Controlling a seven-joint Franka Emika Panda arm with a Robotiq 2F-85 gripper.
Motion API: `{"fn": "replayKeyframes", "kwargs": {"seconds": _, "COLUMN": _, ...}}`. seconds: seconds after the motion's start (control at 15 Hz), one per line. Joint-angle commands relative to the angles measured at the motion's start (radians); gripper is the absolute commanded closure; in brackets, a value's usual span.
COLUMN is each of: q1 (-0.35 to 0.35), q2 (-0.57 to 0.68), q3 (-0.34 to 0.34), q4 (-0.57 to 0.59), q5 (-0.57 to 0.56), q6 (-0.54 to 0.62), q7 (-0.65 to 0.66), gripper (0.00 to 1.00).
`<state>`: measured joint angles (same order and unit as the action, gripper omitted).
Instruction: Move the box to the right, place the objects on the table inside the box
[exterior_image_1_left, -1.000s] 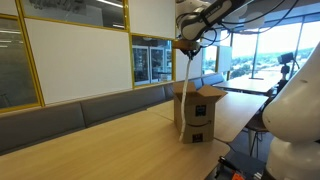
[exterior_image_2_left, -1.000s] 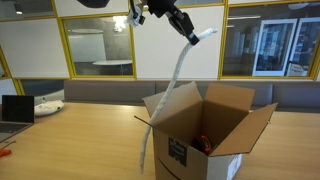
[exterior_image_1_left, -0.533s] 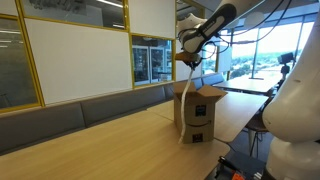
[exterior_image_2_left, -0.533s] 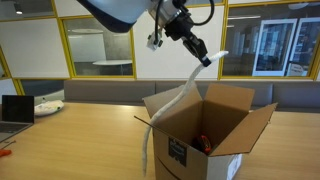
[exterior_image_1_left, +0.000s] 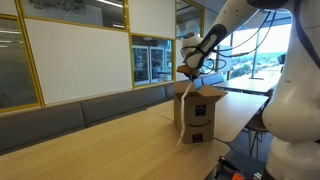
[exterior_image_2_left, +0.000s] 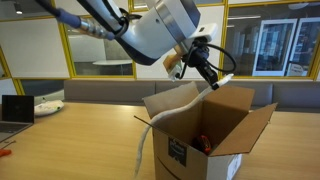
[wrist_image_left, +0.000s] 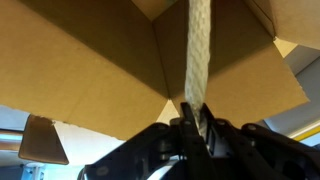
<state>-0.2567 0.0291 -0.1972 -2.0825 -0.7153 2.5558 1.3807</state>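
Just above the open box (exterior_image_2_left: 235, 105), a rope (exterior_image_2_left: 143, 155) is being lowered in.

Soft, light and limp, the cream rope will fold wherever it is let go, so a pinch near one end works, as the wrist view shows: the gripper (wrist_image_left: 195, 122) is pressed tight on it, and the rope (wrist_image_left: 197, 50) runs from there toward the cardboard. In both exterior views the rest trails over the box's near edge and hangs down outside toward the table (exterior_image_2_left: 70, 140). A small red thing (exterior_image_2_left: 203, 143) lies inside. A second ago the gripper (exterior_image_2_left: 215, 78) held the rope high overhead; now it sits close over the opening, and the hanging length has slackened.
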Motion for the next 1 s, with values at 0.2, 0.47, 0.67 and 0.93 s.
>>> {"fn": "replayKeyframes", "kwargs": {"seconds": 0.2, "q1": 0.005, "q2": 0.124, "q3": -0.057, "q4": 0.005, "q5": 0.062, "q6": 0.222, "q7": -0.035, "gripper": 0.9}}
{"fn": "replayKeyframes", "kwargs": {"seconds": 0.47, "q1": -0.005, "q2": 0.224, "q3": -0.07, "q4": -0.014, "q5": 0.254, "q6": 0.293, "q7": -0.153, "gripper": 0.9}}
{"fn": "replayKeyframes", "kwargs": {"seconds": 0.67, "q1": -0.014, "q2": 0.304, "q3": -0.06, "q4": -0.022, "q5": 0.45, "q6": 0.316, "q7": -0.3, "gripper": 0.91}}
{"fn": "replayKeyframes", "kwargs": {"seconds": 0.93, "q1": -0.025, "q2": 0.394, "q3": -0.044, "q4": -0.004, "q5": 0.674, "q6": 0.292, "q7": -0.477, "gripper": 0.87}}
